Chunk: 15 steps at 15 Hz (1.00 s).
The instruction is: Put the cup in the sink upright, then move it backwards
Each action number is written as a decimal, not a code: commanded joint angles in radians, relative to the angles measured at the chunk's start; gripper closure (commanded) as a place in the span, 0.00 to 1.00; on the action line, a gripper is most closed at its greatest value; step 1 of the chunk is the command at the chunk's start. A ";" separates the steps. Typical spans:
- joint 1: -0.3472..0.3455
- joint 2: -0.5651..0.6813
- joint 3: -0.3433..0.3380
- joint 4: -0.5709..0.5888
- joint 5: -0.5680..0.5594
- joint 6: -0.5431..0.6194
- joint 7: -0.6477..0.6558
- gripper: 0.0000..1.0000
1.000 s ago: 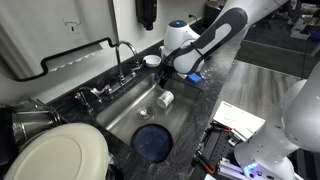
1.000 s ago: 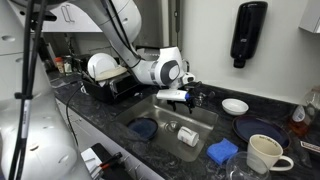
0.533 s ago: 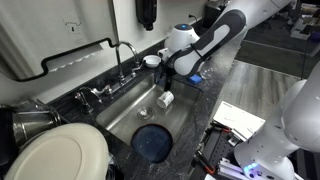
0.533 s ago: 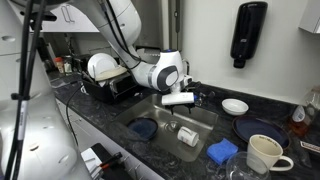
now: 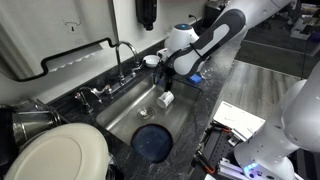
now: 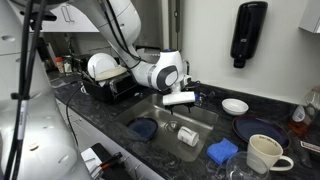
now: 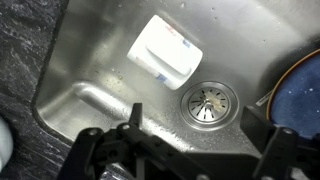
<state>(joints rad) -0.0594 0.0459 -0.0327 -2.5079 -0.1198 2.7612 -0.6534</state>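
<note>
Your work surface is a dark speckled countertop point(image 6: 100, 112) in a kitchen. A black dispenser point(image 6: 245, 33) hangs on the pale wall. The sink point(image 5: 120, 112) is a rectangular stainless-steel basin with a curved chrome faucet point(image 5: 124, 52) at its rim. Its brushed floor carries a round perforated drain point(image 7: 206, 102).

The cup point(image 7: 165, 53) is inside the sink, on the basin floor, just beside the drain. It lies on its side, not upright, so its long axis runs level with the floor. In the wrist view it sits on a diagonal. You cannot tell from these views which end is the mouth. It is a plain white-cream cylinder, and a small printed mark shows on its wall in the wrist view.

A dark blue plate point(image 6: 143, 128) also lies flat in the basin, apart from the cup point(image 6: 187, 135).

The gripper point(image 7: 192, 116) hangs above the drain, clear of the cup. Its fingers point(image 7: 135, 122) are spread wide and hold nothing.

On the counter you also have a shallow white bowl point(image 6: 235, 106), a cream mug point(image 6: 262, 153) and a blue sponge point(image 6: 221, 150).
</note>
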 commanded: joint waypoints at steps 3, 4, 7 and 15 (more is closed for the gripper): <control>-0.020 0.025 0.006 0.063 0.105 -0.110 -0.403 0.00; -0.022 0.030 0.004 0.076 0.118 -0.124 -0.475 0.00; -0.025 0.057 0.015 0.118 0.206 -0.131 -0.688 0.00; -0.347 0.210 0.211 0.316 0.472 -0.382 -1.272 0.00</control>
<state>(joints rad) -0.2765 0.1711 0.1474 -2.2906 0.3179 2.5140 -1.7320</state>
